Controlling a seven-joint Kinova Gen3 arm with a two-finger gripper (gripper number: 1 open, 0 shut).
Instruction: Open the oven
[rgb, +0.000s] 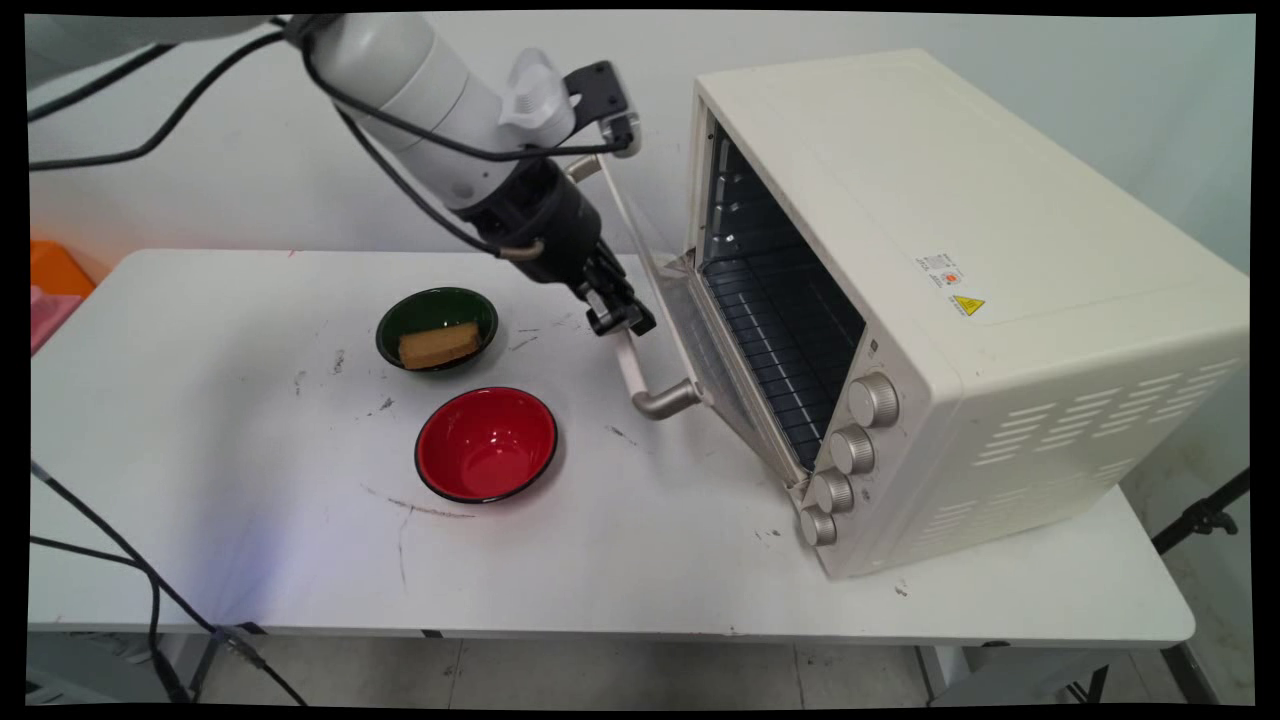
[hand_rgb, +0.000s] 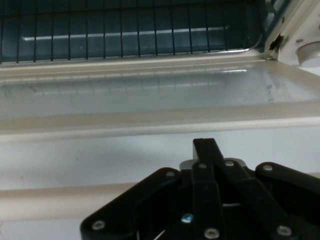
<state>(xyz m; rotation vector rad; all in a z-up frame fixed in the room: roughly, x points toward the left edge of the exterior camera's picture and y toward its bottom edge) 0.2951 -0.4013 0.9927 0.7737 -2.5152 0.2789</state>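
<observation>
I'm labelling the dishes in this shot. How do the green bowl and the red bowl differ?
The green bowl holds a tan sponge-like block; the red bowl holds nothing. The green bowl looks smaller than the red bowl. The green bowl sits farther back, nearer the tool at the oven door's handle; the red bowl sits closer to the table's near edge. Both stand upright on the white table, with dark rims.

Cream toaster oven (rgb: 960, 300), door (rgb: 690, 330) lowered
</observation>
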